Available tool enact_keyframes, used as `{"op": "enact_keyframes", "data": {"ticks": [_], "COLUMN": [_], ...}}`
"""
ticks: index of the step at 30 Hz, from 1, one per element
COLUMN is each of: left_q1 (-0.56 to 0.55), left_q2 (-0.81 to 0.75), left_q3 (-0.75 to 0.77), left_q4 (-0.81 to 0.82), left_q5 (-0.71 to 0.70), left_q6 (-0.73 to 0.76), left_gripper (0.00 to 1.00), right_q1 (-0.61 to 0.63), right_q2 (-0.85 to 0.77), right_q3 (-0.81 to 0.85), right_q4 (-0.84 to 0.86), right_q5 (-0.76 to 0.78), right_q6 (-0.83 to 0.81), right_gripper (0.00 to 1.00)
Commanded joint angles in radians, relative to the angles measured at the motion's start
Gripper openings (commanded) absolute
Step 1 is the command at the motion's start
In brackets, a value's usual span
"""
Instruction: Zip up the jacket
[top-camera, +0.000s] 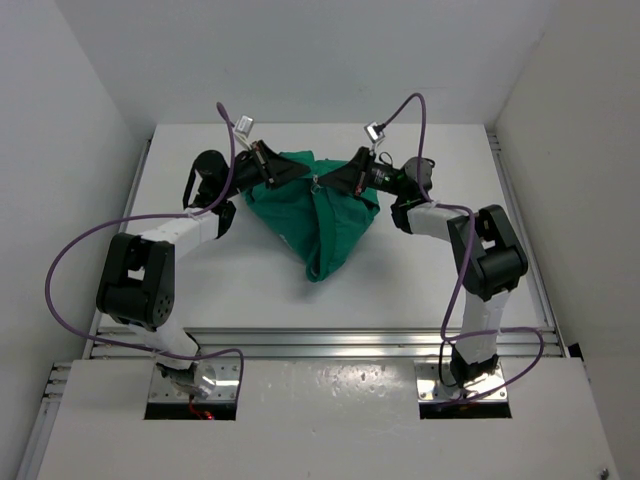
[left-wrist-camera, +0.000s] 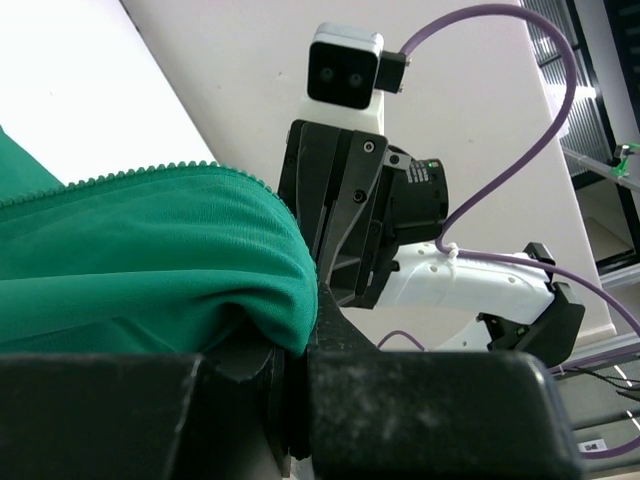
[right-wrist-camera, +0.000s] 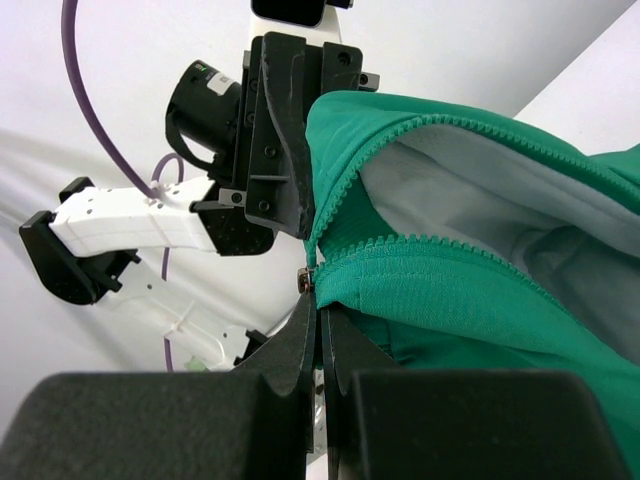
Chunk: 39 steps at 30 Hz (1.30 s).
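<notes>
Step, as I read it: setting up for the pull, with the zip not run yet. The jacket (top-camera: 320, 225) hung bunched between the two grippers. The bulk sagged below them toward the table (top-camera: 430, 280); I couldn't tell if the low tip touched.

Right gripper (right-wrist-camera: 318, 322) was closed tight on the jacket's front edge. A small metal piece (right-wrist-camera: 304, 283), likely the slider, sat right at its fingertips. I couldn't confirm it was the pull tab. Beyond the fingertips the two rows of zipper teeth (right-wrist-camera: 440, 128) split apart, so the front was mostly open.

Left gripper (left-wrist-camera: 296, 352) was pinched on a fold of green fabric, with a toothed edge running just above its fingers. It sat directly opposite the right gripper and very near it.

Pose: both arms reached forward with elbows out and wrists turned inward. The fingers pointed at each other, roughly level.

Next move, my call:
- Left holds the hem end as an anchor.
- Right draws the slider away from it along the teeth.
- The fabric needs to be taut and the two rows lined up first.
- Risk is slack cloth jamming the slider, or the grip slipping off the tab.
</notes>
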Motion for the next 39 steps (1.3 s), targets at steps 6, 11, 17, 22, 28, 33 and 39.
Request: {"op": "enact_keyframes", "data": {"ticks": [6,11,17,22,28,33,39], "left_q1": [-0.021,-0.021,-0.039,-0.049,-0.058,-0.067,-0.076], "left_q2": [-0.032,-0.041,-0.061,-0.08,-0.098,-0.107,-0.089], "left_q3": [0.005,0.004,-0.005,-0.005,-0.005,-0.005,0.015], "left_q4": [0.016,-0.009,-0.052,-0.098,-0.139,-0.162,-0.208], "left_q5": [0.028,0.048,0.067,0.086,0.109,0.121,0.13], "left_q6": [0.044,0.088,0.191,0.286,0.343,0.375,0.389], "left_gripper": [0.0,0.0,0.0,0.0,0.0,0.0,0.1], "right_q1": [-0.004,-0.007,-0.015,-0.016,-0.018,-0.019,-0.019], "right_q2": [0.009,0.01,0.018,0.021,0.023,0.023,0.018], "right_q3": [0.06,0.061,0.081,0.075,0.06,0.066,0.07], "right_q4": [0.156,0.156,0.155,0.156,0.158,0.158,0.156], "right_q5": [0.008,0.011,0.02,0.016,0.016,0.014,0.016], "right_q6": [-0.014,-0.014,-0.003,0.002,-0.001,-0.001,-0.004], "right_gripper": [0.0,0.0,0.0,0.0,0.0,0.0,0.0]}}
